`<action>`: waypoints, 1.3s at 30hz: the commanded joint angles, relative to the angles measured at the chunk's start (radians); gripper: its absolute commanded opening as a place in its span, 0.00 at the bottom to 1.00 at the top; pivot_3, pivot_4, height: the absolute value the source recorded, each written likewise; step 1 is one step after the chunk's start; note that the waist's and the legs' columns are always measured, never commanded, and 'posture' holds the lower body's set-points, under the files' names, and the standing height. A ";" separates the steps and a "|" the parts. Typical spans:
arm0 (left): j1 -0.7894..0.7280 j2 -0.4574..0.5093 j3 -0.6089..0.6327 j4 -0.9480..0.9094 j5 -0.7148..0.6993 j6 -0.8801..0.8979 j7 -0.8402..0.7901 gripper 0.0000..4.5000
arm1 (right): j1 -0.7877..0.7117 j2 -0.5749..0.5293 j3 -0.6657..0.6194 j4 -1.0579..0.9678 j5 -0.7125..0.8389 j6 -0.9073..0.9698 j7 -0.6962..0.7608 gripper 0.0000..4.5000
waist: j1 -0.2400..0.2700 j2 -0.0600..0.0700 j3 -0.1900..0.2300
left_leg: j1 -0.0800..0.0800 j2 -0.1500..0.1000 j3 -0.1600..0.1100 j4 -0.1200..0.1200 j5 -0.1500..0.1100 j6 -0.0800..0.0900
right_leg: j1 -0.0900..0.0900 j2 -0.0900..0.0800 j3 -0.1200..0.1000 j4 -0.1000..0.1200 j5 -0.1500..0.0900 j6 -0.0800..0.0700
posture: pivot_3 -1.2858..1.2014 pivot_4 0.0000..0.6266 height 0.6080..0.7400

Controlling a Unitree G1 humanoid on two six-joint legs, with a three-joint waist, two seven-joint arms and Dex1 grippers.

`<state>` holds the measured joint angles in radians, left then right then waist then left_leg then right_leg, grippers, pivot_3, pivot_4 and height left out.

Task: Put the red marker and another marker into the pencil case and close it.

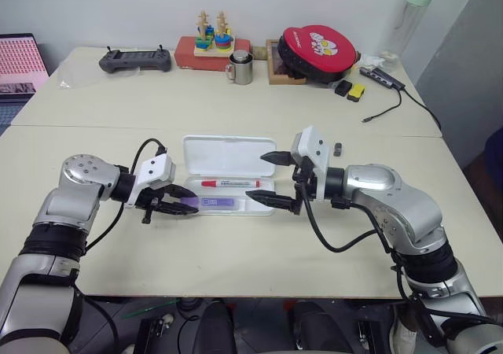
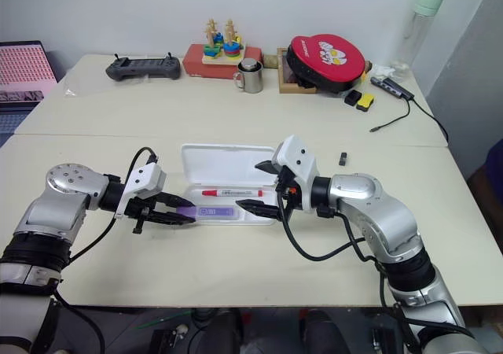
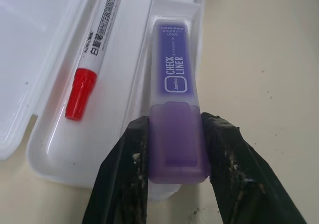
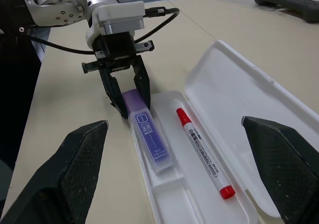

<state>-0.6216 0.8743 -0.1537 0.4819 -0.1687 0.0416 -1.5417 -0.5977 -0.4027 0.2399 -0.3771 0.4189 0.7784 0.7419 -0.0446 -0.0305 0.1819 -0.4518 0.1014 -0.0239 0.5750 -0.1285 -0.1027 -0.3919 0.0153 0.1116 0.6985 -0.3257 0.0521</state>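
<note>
Seating purple highlighter (image 3: 175,109) in pencil case (image 1: 228,154) mid-frame; left gripper (image 3: 174,184) fingers flank its cap, I spread straight; right gripper (image 1: 273,181) agape.

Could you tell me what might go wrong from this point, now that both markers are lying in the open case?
The left gripper sits around the purple highlighter's cap end; if it pulls back before opening fully, it could drag the highlighter out of the pencil case. That end also overhangs the tray's rim, so the lid might not shut. The open right gripper straddles the tray's far end and could nudge it.
</note>
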 commanded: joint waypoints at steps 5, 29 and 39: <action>-0.018 -0.029 0.033 -0.061 -0.035 0.067 0.015 0.76 | 0.000 0.019 -0.056 0.020 0.005 0.009 -0.061 1.00 | 0.000 0.000 0.000 | 0.000 0.000 -0.001 0.000 0.000 0.000 | 0.001 0.000 -0.001 0.000 0.000 0.000 | 0.52 0.24 1.00; 0.084 -0.568 0.116 -0.561 -0.240 0.375 0.701 0.99 | -0.102 0.195 -0.313 0.805 -0.347 -0.313 -0.749 1.00 | 0.003 0.000 0.000 | 0.002 -0.002 0.000 0.003 0.000 0.000 | 0.004 0.000 0.002 0.001 0.003 0.003 | 0.52 0.24 1.00; 0.076 -0.561 0.102 -0.533 -0.235 0.347 0.699 1.00 | -0.140 0.209 -0.363 0.879 -0.324 -0.367 -0.755 0.48 | 0.003 0.000 0.000 | 0.002 -0.002 0.000 0.003 0.000 0.000 | 0.004 -0.001 0.002 0.001 0.003 0.003 | 0.52 0.24 1.00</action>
<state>-0.5295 0.3106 -0.0533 -0.0346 -0.3998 0.4084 -0.8401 -0.7226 -0.1888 -0.1008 0.5202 0.0941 0.4357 -0.0095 -0.0420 -0.0308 0.1815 -0.4499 0.0994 -0.0241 0.5780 -0.1282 -0.1027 -0.3881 0.0147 0.1138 0.6994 -0.3228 0.0556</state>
